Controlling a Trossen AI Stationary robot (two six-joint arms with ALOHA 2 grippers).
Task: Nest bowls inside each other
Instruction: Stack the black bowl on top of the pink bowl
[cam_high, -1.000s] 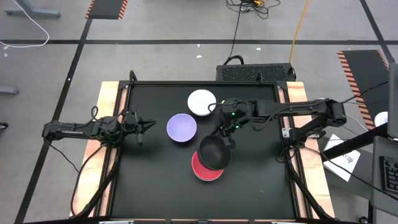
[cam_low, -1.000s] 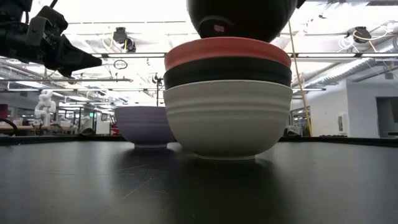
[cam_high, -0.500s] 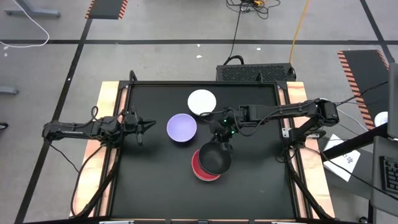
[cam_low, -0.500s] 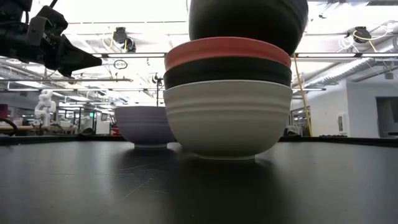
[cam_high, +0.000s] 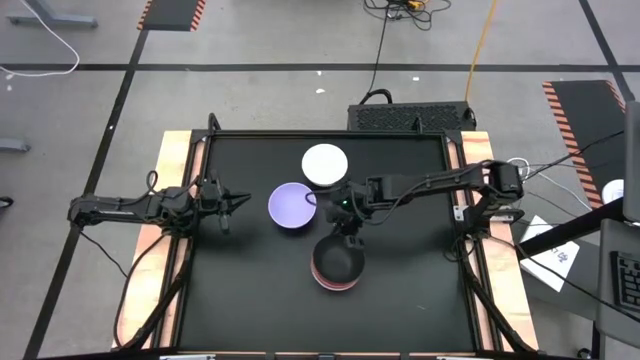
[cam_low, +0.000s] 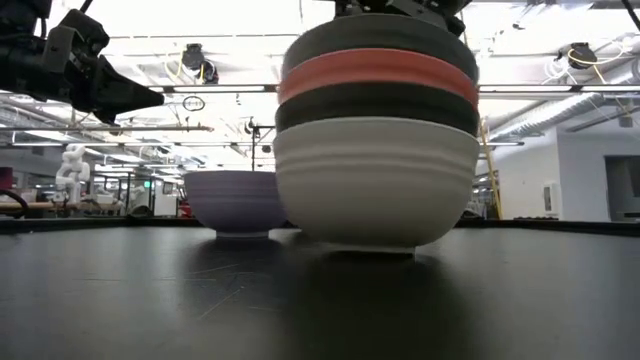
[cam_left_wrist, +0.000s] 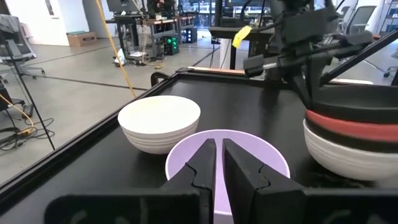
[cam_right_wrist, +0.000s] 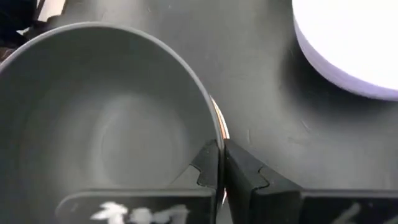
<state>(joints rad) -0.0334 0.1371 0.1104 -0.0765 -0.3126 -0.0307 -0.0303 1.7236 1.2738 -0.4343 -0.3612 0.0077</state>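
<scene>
**Three groups of bowls on a black table**

A black table (cam_high: 250, 290) with pale wooden side rails carries the bowls in three places. A white bowl (cam_high: 324, 163) sits alone toward the far edge. Just nearer stands a purple bowl (cam_high: 292, 204) — apart from the white one, open side up. Near the middle rests a stack (cam_low: 377, 140) — its bottom bowl, white, sits directly on the tabletop, with black, red and black bowls nested above.
</scene>
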